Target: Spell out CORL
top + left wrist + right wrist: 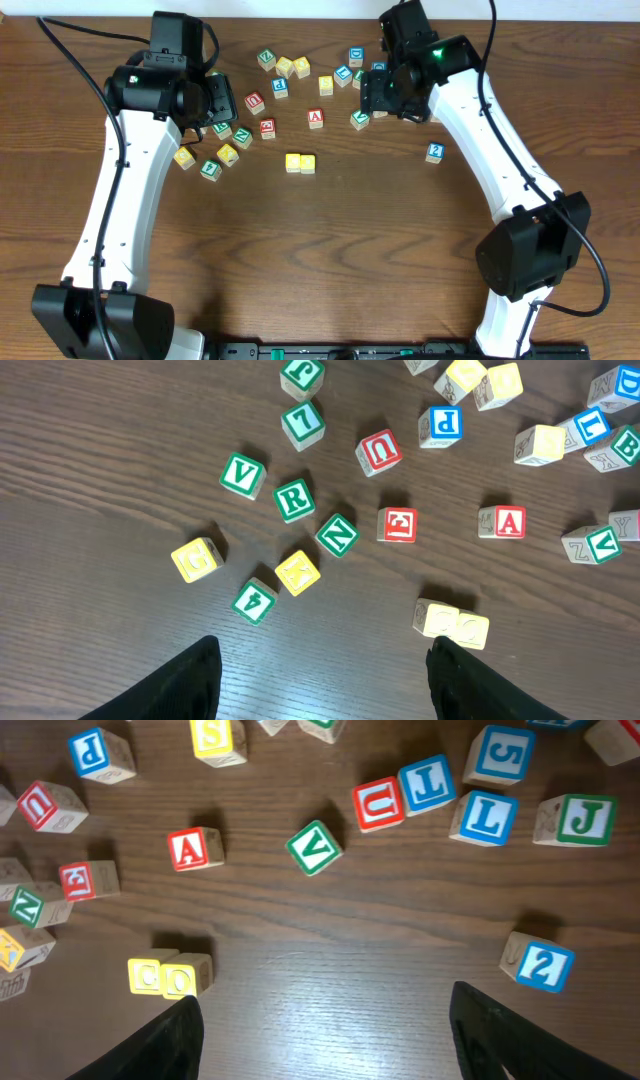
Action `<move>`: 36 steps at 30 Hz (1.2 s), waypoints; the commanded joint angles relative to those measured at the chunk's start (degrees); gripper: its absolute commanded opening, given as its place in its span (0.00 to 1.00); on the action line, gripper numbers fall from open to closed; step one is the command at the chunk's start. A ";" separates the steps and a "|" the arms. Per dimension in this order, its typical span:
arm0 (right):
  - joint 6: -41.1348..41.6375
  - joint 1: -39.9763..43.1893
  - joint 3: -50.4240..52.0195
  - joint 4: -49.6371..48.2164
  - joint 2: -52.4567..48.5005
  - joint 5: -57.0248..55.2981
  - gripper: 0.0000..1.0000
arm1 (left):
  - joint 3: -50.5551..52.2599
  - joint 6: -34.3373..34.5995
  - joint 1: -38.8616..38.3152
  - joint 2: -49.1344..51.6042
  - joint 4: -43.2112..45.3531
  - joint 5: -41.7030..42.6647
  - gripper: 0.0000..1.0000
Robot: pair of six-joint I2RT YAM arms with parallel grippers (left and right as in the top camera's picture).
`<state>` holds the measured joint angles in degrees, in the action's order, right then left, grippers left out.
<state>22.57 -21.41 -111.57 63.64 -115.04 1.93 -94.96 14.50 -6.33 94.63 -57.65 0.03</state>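
Getting the green R block (293,499), just beside the N block (338,534) and well apart from the yellow O block (470,630), looks like the next job, so the left gripper (323,652), jaws wide and empty like the right gripper (325,1000), should drop straight down, missing the N.

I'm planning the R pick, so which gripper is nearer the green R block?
Left. The left gripper hangs open just beside the green R block; the right gripper is much farther off, beyond the red A block.
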 commanded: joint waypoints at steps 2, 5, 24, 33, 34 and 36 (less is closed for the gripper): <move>-0.31 1.46 -0.24 0.20 1.57 -0.28 0.72 | -1.53 -0.98 0.13 -0.63 -0.17 -0.74 0.65; -0.31 2.01 -0.24 0.24 1.57 -0.26 0.72 | -1.22 -0.96 0.13 -0.63 -0.15 -0.72 0.65; -0.33 2.29 -0.24 0.17 1.57 -0.26 0.73 | -0.83 -0.74 0.13 -0.44 0.28 -0.70 0.65; -0.33 2.29 -0.24 -0.02 1.57 -0.28 0.73 | -0.83 0.92 0.13 -0.33 1.38 -0.72 0.65; -0.33 2.29 -0.24 0.00 1.57 -0.28 0.73 | -0.83 1.05 0.13 -0.31 1.60 -0.72 0.65; -0.33 2.29 -0.22 0.02 1.57 -0.28 0.73 | -0.83 1.25 0.15 -0.28 2.01 -0.79 0.65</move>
<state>22.55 -19.29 -111.57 63.59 -115.04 1.91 -94.96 15.05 -6.33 94.63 -56.07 0.03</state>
